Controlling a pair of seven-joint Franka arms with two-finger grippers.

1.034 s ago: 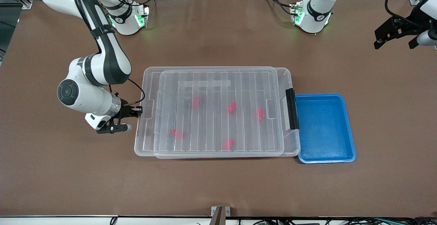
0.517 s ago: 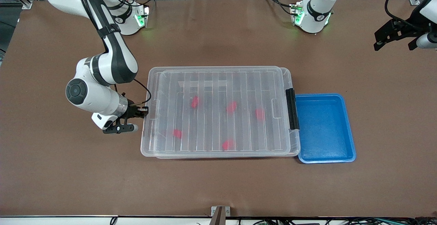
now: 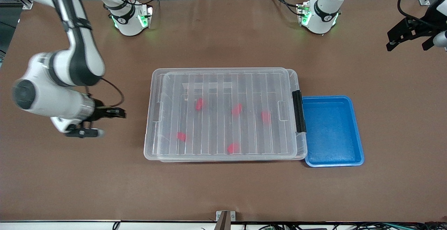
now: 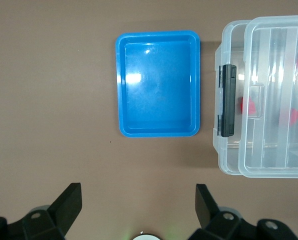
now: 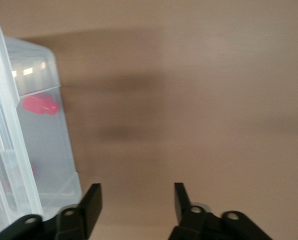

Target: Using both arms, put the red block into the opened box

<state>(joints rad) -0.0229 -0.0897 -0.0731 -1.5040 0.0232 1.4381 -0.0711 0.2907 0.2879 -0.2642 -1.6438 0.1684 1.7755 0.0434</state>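
Front view, ribbed clear lid (image 3: 227,113) covering box (image 3: 153,153), red blocks (image 3: 237,109) inside, both grippers (image 3: 104,113) (image 3: 410,36) spread empty.

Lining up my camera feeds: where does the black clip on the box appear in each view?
Front view: black clip on the box's short side, against the blue tray.
Left wrist view: clip between tray and box.
Right wrist view: not in it.
Shared landmark: the blue tray, in the front and left wrist views.

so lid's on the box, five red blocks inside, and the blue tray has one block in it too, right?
Not quite. The blue tray is empty, as the left wrist view shows plainly. The rest holds: the lid lies on the box with five red blocks under it.
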